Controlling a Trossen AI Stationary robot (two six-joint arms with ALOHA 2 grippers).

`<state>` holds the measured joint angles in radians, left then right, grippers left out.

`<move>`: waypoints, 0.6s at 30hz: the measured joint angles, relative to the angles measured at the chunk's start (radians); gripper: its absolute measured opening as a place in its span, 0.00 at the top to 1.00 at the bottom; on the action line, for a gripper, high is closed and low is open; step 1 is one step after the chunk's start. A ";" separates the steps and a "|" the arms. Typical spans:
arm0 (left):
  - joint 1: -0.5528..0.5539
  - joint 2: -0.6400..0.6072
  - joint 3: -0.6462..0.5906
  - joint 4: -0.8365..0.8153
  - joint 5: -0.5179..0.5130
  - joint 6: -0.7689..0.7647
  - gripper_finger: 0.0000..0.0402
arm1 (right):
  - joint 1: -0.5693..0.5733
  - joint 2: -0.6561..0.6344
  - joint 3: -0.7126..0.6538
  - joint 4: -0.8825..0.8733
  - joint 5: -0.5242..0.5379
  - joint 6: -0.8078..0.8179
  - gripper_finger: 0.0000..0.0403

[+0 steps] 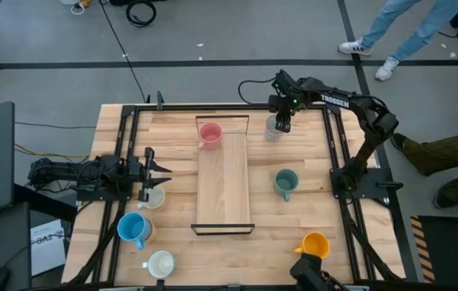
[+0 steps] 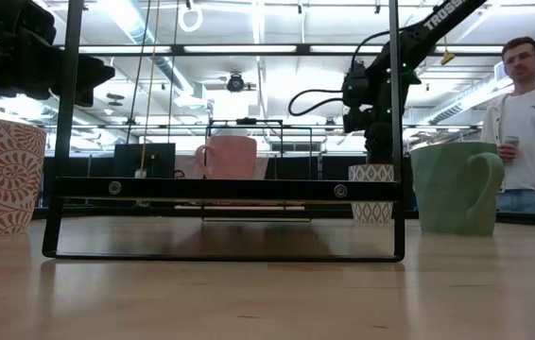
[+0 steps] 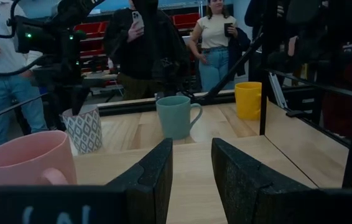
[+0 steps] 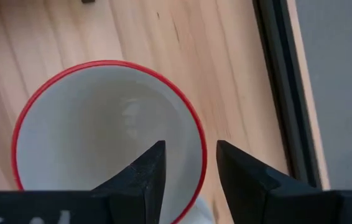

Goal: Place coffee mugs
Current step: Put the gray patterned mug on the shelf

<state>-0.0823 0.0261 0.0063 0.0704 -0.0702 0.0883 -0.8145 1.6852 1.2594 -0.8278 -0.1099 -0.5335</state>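
Observation:
A white mug with a grey diamond pattern and a red rim point(image 1: 273, 132) point(image 2: 373, 194) stands upright on the table at the far side, just right of the wooden tray point(image 1: 223, 190). My right gripper point(image 4: 188, 171) point(image 1: 281, 121) points steeply down over it, open. One finger is over the mug's inside and the other outside its rim point(image 4: 196, 149). A pink mug point(image 1: 209, 134) stands on the tray's far end. My left gripper point(image 3: 191, 155) point(image 1: 164, 171) waits open and level at the table's left, holding nothing.
A teal mug point(image 1: 286, 183) stands right of the tray and an orange mug point(image 1: 315, 244) near the front right. A white mug point(image 1: 153, 196), a blue mug point(image 1: 134, 229) and another white mug point(image 1: 160, 263) stand at the left front. People stand beyond the far right edge point(image 1: 399, 32).

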 joint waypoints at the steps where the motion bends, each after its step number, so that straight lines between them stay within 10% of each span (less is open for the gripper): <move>1: 0.000 0.000 0.000 0.001 0.000 0.000 0.70 | 0.000 0.000 0.000 -0.003 0.000 0.002 0.66; 10: 0.000 0.000 0.000 0.000 -0.004 0.000 0.70 | 0.000 -0.003 0.002 -0.010 -0.008 0.083 0.95; 18: 0.000 0.000 0.000 0.000 -0.004 0.000 0.70 | 0.005 -0.008 0.001 -0.030 0.011 0.183 0.92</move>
<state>-0.0823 0.0261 0.0067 0.0708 -0.0742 0.0883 -0.8097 1.6770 1.2602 -0.8580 -0.0989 -0.3505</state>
